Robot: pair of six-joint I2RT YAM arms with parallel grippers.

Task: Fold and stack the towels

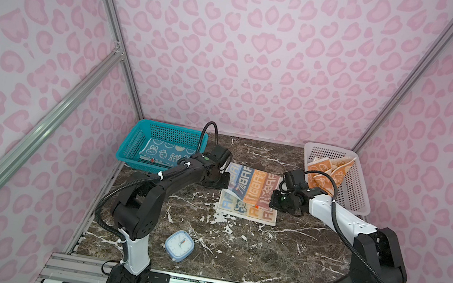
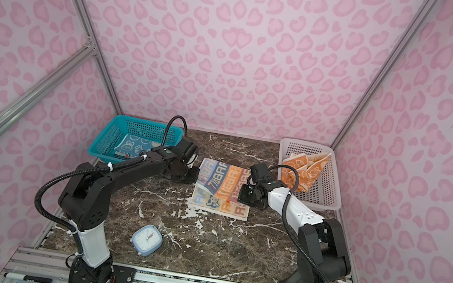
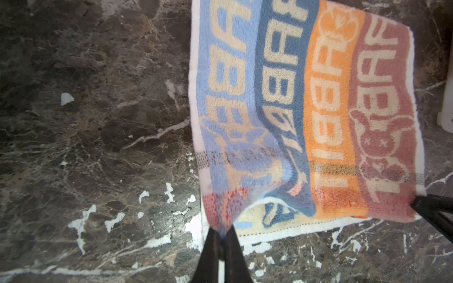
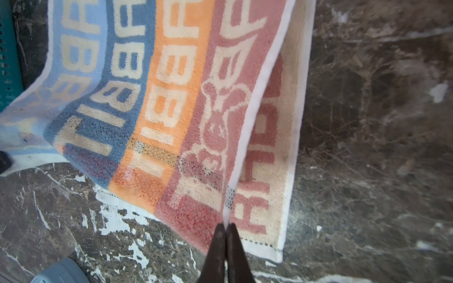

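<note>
1. Dark marble tabletop [image 1: 232, 244] with white veins lies under both arms, boxed in by pink walls [image 1: 267, 45] printed with hearts.
2. On the left gripper [image 3: 222, 234], the two black fingers [image 3: 210, 254] are pressed together on a corner of the striped towel [image 3: 306, 98], at its light-blue stripe.
3. On the right gripper [image 4: 226, 226], the fingers [image 4: 217, 247] are pinched the same way on the towel's white hem, at the dusty-pink stripe corner.
4. Between the two pairs of fingers, the held edge is raised off the marble and sags a little. Under the fingers, the rest of the towel lies flat, pale side up.
5. Out past the left fingers, away from the towel, stands a teal basket [image 1: 137, 139] with a blue towel [image 1: 166, 152] lying in it.
6. Out past the right fingers stands a white basket [image 1: 357, 197] holding a crumpled orange towel [image 1: 326, 172].
7. Well apart from both pairs of fingers, toward the arm bases, a pale blue clock [image 1: 179, 245] sits on the marble.
</note>
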